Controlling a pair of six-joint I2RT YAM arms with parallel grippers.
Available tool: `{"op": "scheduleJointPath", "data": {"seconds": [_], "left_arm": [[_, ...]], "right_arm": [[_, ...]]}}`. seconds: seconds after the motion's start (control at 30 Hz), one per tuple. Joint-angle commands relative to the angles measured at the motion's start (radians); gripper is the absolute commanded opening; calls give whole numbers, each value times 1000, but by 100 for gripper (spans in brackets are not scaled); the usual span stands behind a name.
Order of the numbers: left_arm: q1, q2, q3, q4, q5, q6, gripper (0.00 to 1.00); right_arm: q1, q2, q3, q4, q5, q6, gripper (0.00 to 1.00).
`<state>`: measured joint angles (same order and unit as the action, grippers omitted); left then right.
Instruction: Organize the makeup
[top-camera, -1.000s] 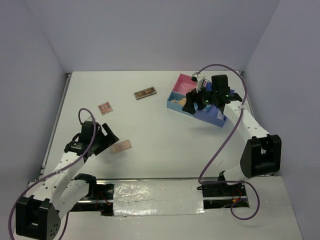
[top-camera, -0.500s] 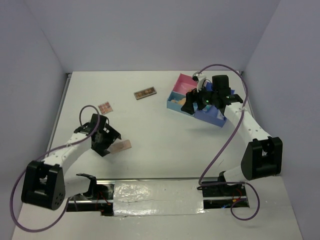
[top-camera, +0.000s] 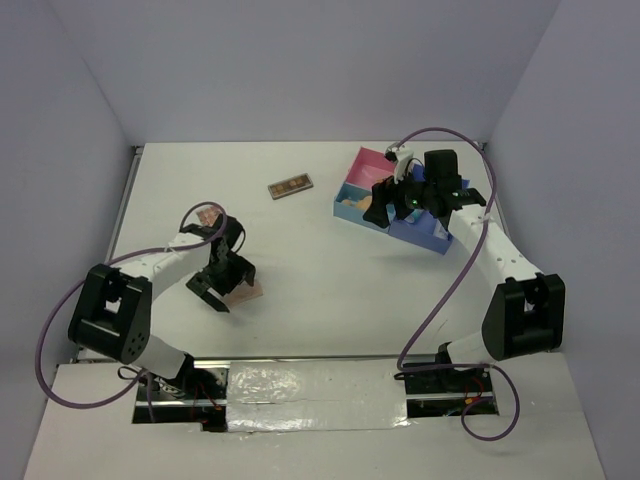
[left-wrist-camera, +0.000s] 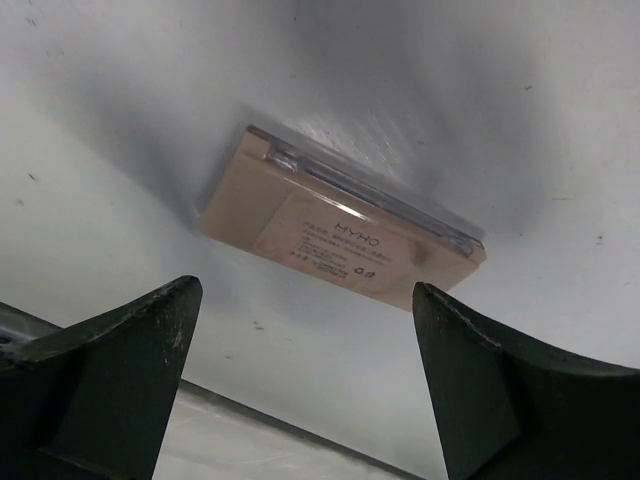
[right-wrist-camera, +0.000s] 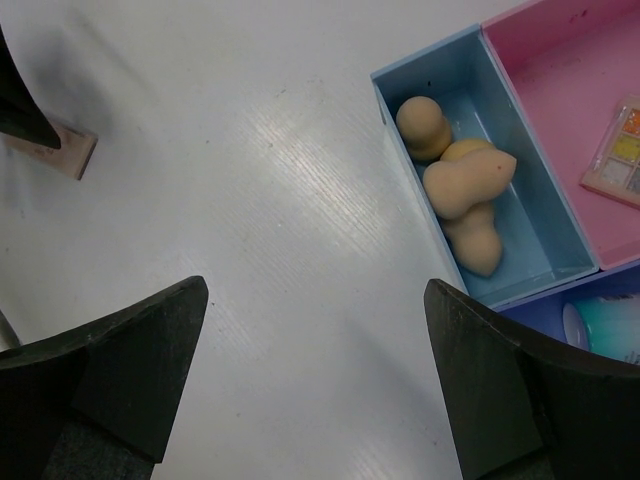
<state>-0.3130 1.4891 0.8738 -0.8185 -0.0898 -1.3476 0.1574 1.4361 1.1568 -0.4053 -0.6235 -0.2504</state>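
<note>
A flat pink palette (top-camera: 246, 293) lies on the white table. It fills the middle of the left wrist view (left-wrist-camera: 340, 235), label side up. My left gripper (top-camera: 227, 285) is open and hangs just over the palette's near side, its fingers (left-wrist-camera: 120, 350) apart and empty. My right gripper (top-camera: 383, 207) is open and empty, held above the table beside the tray's left edge. In the right wrist view, several peach sponges (right-wrist-camera: 455, 185) lie in the tray's blue compartment, a multicolour palette (right-wrist-camera: 620, 150) in the pink one, and a teal bottle (right-wrist-camera: 605, 325) lower right.
The pink-and-blue tray (top-camera: 362, 160) stands at the back right. A brown palette (top-camera: 291, 186) lies mid-back. A small square palette (top-camera: 209, 216) lies at the left, next to the left arm's cable. The taped table edge (top-camera: 300, 385) runs along the front.
My left arm has turned and lowered its open gripper over the pink palette. The right arm has not moved.
</note>
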Motion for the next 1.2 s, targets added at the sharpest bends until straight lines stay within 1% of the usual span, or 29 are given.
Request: {"op": "scheduleJointPath", "data": {"seconds": [0.0,0.1,0.17,0.3,0.47,0.6,0.73,0.87,0.97,1.07,1.17], "left_arm": [[-26,16,36,-16,1,-168,99],[-24,43,59,7,-37,-217,99],[-24,57,62,41,-45,-241,99],[-23,112,70,56,-44,-274,99],[-23,128,33,99,13,-326,99],[-17,126,22,96,5,-367,99],[18,125,5,90,-21,-422,99],[69,157,-4,56,-54,-414,98],[87,207,16,-10,-96,-384,96],[101,252,16,-22,-102,-348,91],[106,270,2,-8,-111,-343,86]], "right_arm": [[7,-31,12,31,4,3,97],[5,-39,6,31,4,0,97],[5,-43,-3,33,2,-3,96],[5,-60,-22,40,7,-9,97],[2,-75,-35,43,18,-16,97],[-1,-74,-37,43,10,-15,97],[-1,-74,-35,43,8,-13,97],[-2,-78,-39,45,10,-15,97],[-7,-86,-46,48,8,-15,97],[-10,-92,-51,49,8,-16,97],[-15,-97,-51,49,5,-16,97]]}}
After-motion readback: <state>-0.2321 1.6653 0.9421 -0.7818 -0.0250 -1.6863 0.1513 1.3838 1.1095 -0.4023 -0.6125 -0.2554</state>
